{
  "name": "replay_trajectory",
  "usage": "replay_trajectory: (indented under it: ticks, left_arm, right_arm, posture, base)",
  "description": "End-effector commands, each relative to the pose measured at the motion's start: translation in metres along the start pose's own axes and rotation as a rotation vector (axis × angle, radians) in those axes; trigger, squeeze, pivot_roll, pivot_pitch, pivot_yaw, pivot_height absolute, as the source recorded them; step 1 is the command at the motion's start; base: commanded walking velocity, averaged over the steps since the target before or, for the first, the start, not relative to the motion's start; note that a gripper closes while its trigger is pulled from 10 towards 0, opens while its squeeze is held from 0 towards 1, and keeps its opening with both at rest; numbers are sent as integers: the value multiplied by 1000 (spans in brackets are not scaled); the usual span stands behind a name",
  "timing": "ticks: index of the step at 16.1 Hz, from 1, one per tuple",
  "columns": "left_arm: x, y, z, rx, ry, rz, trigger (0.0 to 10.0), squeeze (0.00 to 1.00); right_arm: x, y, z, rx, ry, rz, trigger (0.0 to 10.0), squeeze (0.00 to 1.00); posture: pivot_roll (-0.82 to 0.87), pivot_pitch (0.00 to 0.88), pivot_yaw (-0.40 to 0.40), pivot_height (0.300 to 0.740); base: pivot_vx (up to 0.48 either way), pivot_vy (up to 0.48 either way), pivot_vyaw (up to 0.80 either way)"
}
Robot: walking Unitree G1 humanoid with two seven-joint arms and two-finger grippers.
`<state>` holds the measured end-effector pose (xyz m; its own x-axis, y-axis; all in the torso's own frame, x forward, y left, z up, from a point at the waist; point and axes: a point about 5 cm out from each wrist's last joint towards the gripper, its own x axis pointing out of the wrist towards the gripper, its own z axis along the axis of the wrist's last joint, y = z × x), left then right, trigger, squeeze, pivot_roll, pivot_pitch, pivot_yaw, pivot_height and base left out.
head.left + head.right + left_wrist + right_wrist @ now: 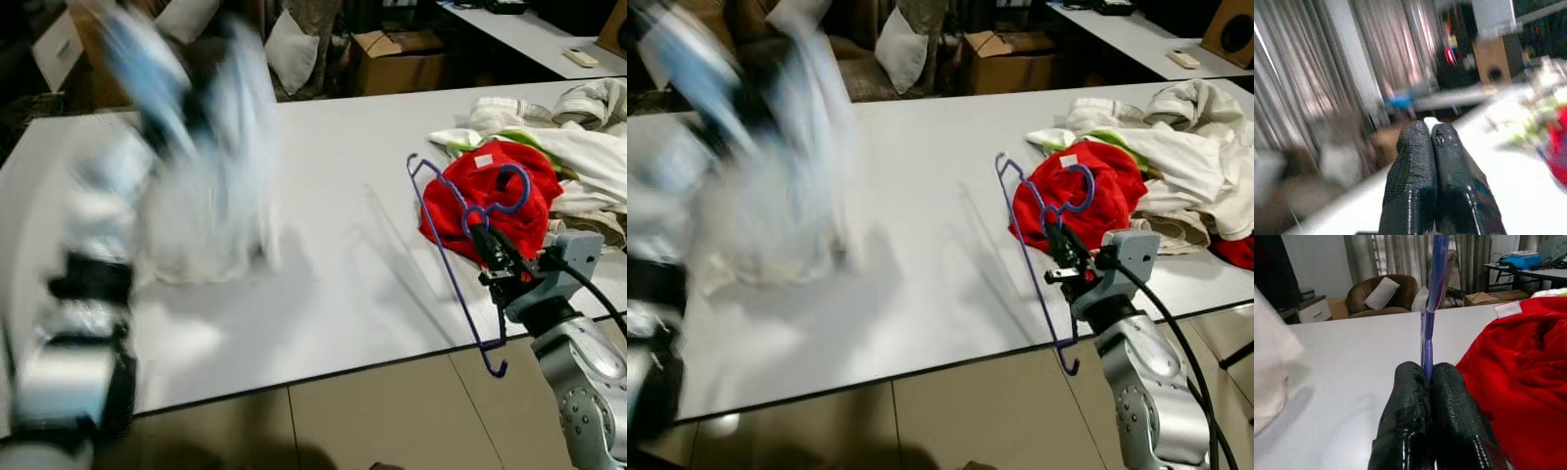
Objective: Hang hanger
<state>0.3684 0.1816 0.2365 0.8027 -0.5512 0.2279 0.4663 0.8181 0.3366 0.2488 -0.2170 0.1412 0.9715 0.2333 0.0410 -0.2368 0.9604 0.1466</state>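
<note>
While the right gripper is pinching the hanger at frame right, its thin wire risks twisting loose.

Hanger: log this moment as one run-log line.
right gripper: shut on purple hanger | left gripper: shut, blurred | red garment: on white table

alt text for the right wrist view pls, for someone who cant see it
The right hand, two black fingers pressed together, pinches a purple hanger that rises straight up from between them. A red garment lies beside it on a white table, with a brown armchair and curtains behind.
</note>
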Motion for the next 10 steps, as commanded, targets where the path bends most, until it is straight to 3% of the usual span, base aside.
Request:
replay_trajectory:
  ticks: [1,6,8,9,10]
  left_arm:
    - [6,5,19,46,-51,-5,0,0]
    - [2,4,0,165,103,-84,0,0]
    - [12,15,42,-98,-171,16,0,0]
    - [12,33,72,-320,-397,122,0,0]
    - [10,51,81,-390,-452,205,0,0]
  right_arm:
    - [-1,0,0,-13,-1,-3,10000,0]
    - [1,2,-1,-17,4,4,10000,0]
    - [-1,1,1,-10,-7,-5,10000,0]
    - [-1,0,3,2,-22,-19,10000,0]
    - [-1,-1,4,8,-25,-25,10000,0]
  posture:
    - [-134,0,-4,740]
    - [-132,0,-3,740]
    - [-140,0,5,740]
    - [-140,0,5,740]
    - [-140,0,5,740]
  base:
    - [0,0,0]
    - [0,0,0]
    - [0,0,0]
    - [0,0,0]
    - [0,0,0]
